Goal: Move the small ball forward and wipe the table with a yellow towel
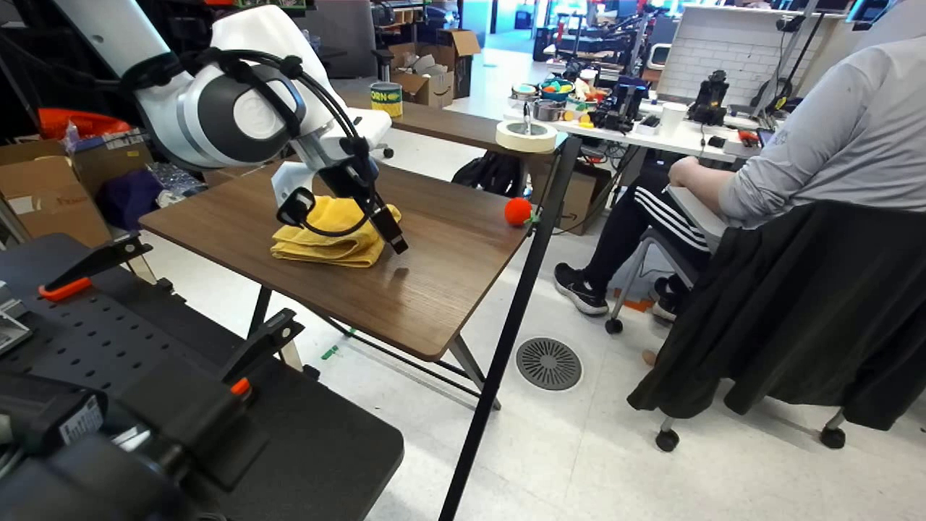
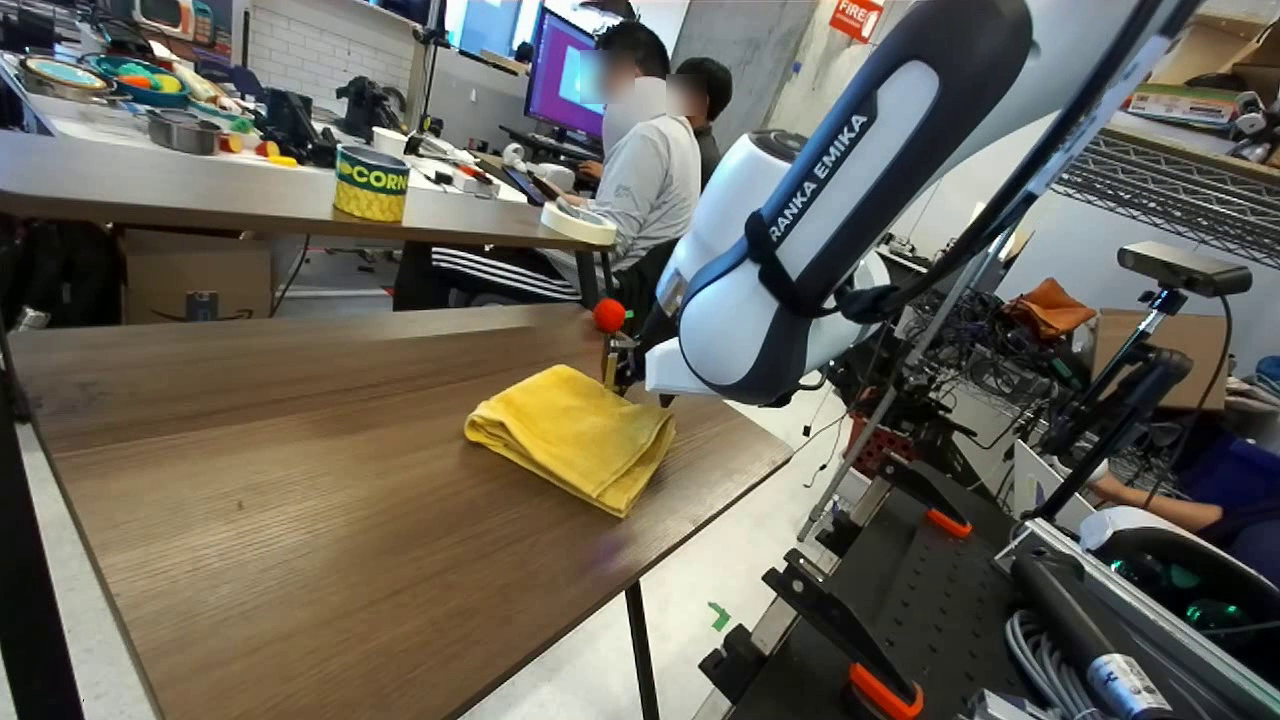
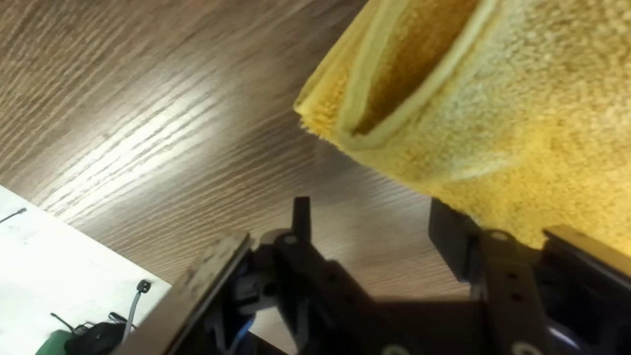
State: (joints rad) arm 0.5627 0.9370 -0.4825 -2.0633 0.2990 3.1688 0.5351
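The yellow towel (image 1: 329, 250) lies folded on the dark brown table (image 1: 448, 289). It also shows on the table (image 2: 300, 520) in an exterior view (image 2: 570, 435) and fills the upper right of the wrist view (image 3: 542, 123). My gripper (image 1: 387, 235) points down beside the towel, a little above the table, with a shadow below it. In the wrist view my gripper (image 3: 372, 222) is open, with only table top (image 3: 172, 148) seen between its fingers. One finger is right at the towel's edge; I cannot tell if they touch. The small tan ball does not show on the table.
A red ball (image 1: 517, 212) is at the table's edge by a black post (image 1: 506, 325). A corn can (image 2: 371, 183) and a tape roll (image 2: 578, 222) stand on another table behind. A black cart (image 1: 311, 441) with clamps is in front. A person (image 1: 817, 130) sits nearby.
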